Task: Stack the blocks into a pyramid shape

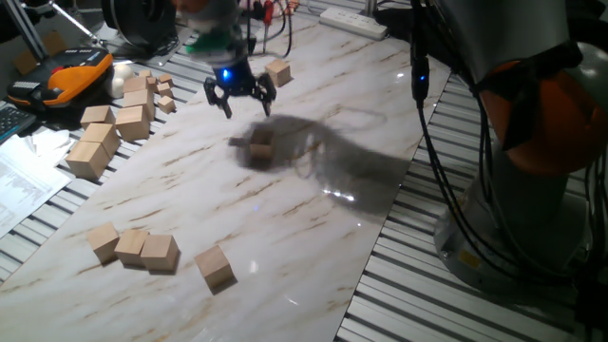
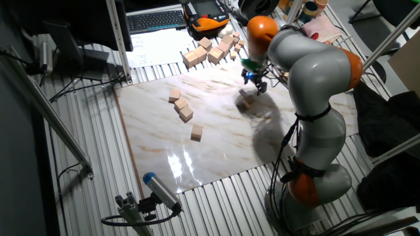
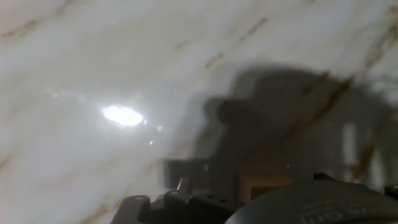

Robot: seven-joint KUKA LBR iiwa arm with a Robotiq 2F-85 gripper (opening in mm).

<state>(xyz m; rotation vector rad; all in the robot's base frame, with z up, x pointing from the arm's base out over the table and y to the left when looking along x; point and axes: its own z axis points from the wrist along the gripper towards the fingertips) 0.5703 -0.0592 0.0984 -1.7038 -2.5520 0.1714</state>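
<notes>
One fixed view: gripper [image 1: 239,95] hangs above desk [image 1: 313,218], fingers spread and empty, one of the blocks [image 1: 259,149] blurred just below and ahead of it; gathering step, I judge—next calls for descent, centring, closing.

Silver-grey arm [image 2: 315,72], orange joint bands, black cables; black gripper [image 1: 239,99] with blue light.
</notes>
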